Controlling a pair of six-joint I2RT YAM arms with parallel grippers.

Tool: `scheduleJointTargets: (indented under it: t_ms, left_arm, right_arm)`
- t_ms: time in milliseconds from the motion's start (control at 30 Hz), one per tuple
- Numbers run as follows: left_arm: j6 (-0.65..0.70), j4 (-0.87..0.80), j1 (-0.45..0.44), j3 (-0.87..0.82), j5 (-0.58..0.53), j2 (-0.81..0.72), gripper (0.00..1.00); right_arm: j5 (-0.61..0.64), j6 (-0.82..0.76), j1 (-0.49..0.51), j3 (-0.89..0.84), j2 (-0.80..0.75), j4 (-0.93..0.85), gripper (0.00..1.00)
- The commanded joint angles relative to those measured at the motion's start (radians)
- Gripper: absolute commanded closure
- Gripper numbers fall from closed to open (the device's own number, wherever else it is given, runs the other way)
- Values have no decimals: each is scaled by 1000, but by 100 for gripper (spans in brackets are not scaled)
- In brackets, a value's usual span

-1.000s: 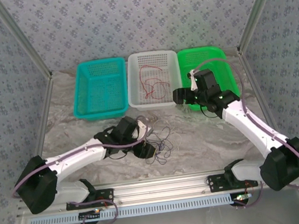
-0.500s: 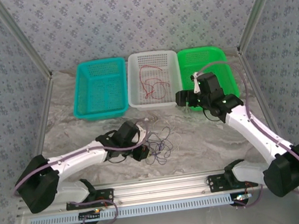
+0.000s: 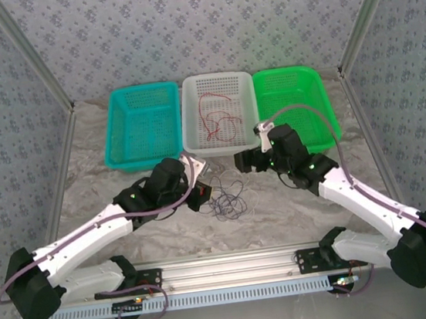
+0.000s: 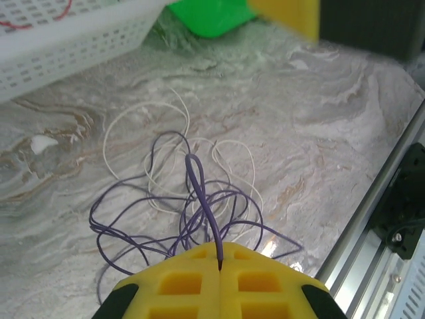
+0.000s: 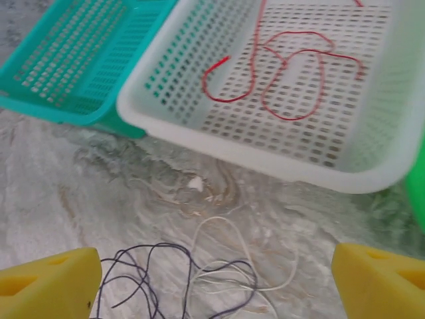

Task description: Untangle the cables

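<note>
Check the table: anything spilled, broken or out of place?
Nothing broken or spilled. The one mess is the tangle: purple cable and white cable looped through each other on the table before the white basket. The red cable lies alone in that basket. The left gripper pinches a purple loop.

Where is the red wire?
Seen from above, the red wire lies in the white basket at the back, between the teal basket and the green basket.

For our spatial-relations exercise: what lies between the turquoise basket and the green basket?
The white basket, holding a red cable, lies between the turquoise basket and green basket in the top view.
</note>
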Motion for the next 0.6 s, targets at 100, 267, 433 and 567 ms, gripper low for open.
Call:
scheduleJointTargets:
  t_ms: [100,267,433,567]
  left_arm:
    - [7,30,-5,60,-11,-25,97]
    - [-3,49,-5,66,-7,-19,97]
    - [-14,77,-5,71,5,-9,97]
    - [-19,80,1,76,-12,-4,97]
  right_arm:
    - [45,66,87,-98,2,206,8]
    - [64,101,141,-132,27,275,8]
    - [77,110,179,-138,47,303,8]
    - [90,118,193,-146,44,314,9]
